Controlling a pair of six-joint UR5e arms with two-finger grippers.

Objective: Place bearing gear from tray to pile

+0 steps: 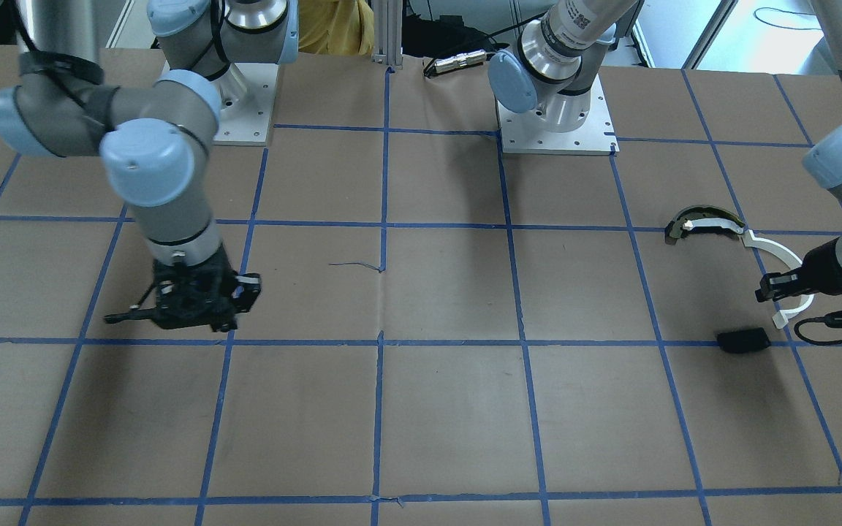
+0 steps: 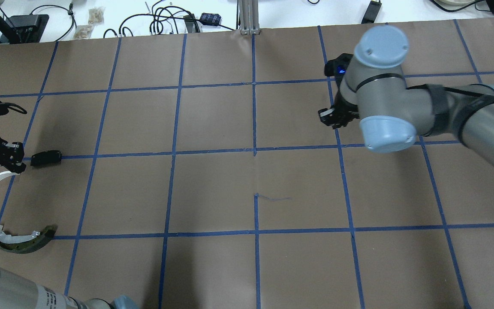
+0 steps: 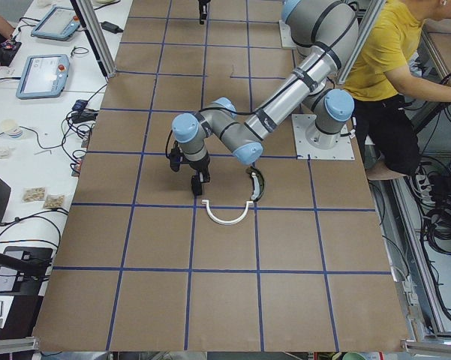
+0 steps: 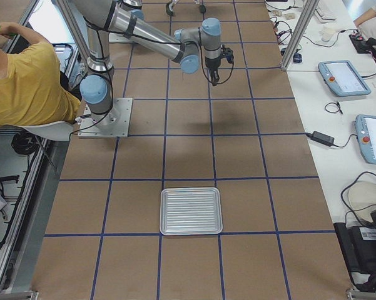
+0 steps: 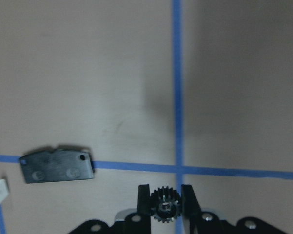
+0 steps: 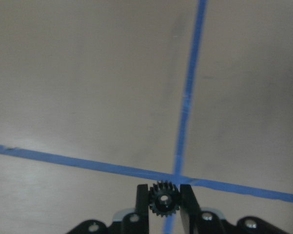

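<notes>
Now the left gripper point(image 5: 165, 196) pinches the gear point(image 5: 166, 211) dead centre between its jaws, arm low beside the black plate point(image 5: 56, 165); the right gripper point(image 6: 164, 191) clamps another gear point(image 6: 164, 201).

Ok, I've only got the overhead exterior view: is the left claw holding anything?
Observer: Yes, the left wrist view shows the left claw shut on a small black gear.
Operator: And the other one? It's mostly hidden here.
Observer: The right wrist view shows the right claw shut on a second gear.
Operator: And the pickup spot? I can't find it.
Observer: Only the exterior right view has it: a ribbed metal tray, nearer that camera than the right claw.
</notes>
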